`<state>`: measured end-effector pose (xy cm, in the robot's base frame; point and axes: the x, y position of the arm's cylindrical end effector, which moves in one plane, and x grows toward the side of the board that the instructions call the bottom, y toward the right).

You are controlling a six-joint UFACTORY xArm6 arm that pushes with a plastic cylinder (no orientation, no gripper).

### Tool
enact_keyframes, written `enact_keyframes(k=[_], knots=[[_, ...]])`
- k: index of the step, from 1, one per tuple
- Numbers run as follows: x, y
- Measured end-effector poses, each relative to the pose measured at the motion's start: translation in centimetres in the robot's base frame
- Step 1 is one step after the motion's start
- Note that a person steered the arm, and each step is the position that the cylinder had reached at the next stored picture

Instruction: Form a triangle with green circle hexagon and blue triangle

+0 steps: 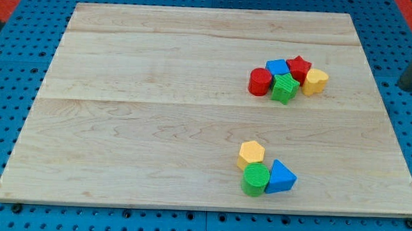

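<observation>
A green circle [255, 179], a yellow hexagon [251, 154] and a blue triangle [280, 177] sit touching one another near the bottom of the wooden board [137, 91], right of centre. The hexagon is above the green circle; the blue triangle is at the circle's right. A dark rod enters at the view's right edge, off the board; my tip [406, 85] is far up and to the right of this group, touching no block.
A second cluster lies at the upper right of the board: a red cylinder [260, 82], a blue block [277, 67], a red star [299, 66], a yellow heart [315, 81] and a green star [284, 89]. Blue pegboard surrounds the board.
</observation>
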<state>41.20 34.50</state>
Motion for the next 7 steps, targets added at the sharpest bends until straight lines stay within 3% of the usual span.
enact_keyframes(k=[1, 2, 4, 6, 7], knots=[[8.6, -1.8], [13.3, -7.5], [13.5, -22.2], [16.8, -25.2], [16.9, -31.0]])
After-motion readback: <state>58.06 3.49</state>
